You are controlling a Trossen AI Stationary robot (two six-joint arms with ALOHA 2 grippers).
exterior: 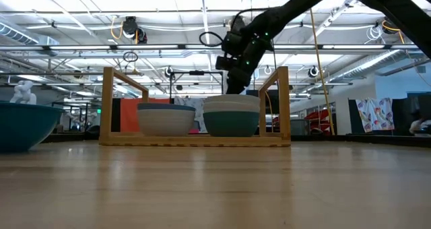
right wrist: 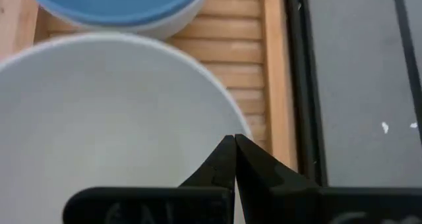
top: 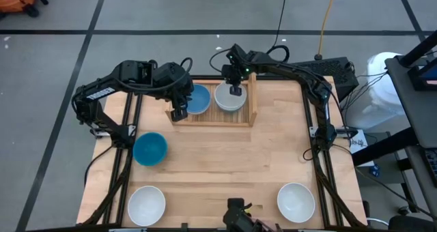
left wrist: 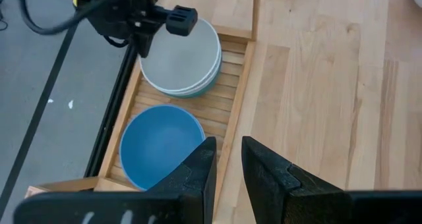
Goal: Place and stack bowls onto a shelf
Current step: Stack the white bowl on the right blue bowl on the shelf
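Nearest your edge of the worktop (top: pixel 218 170), two white bowls sit well apart: one at the left corner (top: pixel 147 205), one toward the right (top: pixel 295 200). Farther in on the left side, a bright blue bowl (top: pixel 150 149) stands alone on the bare wood. At the far edge stands the shelf (top: pixel 212 117), holding two stacks side by side: a blue-topped stack (top: pixel 198 99) on its left part and a white-topped stack (top: pixel 230 97) with a dark green bowl (exterior: pixel 231 124) at its base to the right. Your left claw (top: pixel 179 113) hovers over the shelf's near left corner, just beside the blue-topped stack, its fingers (left wrist: pixel 198 178) parted by a narrow gap and gripping nothing. Your right claw (top: pixel 235 90) hangs over the white-topped stack, its fingertips (right wrist: pixel 227 158) pressed together and empty above the top bowl's far rim.
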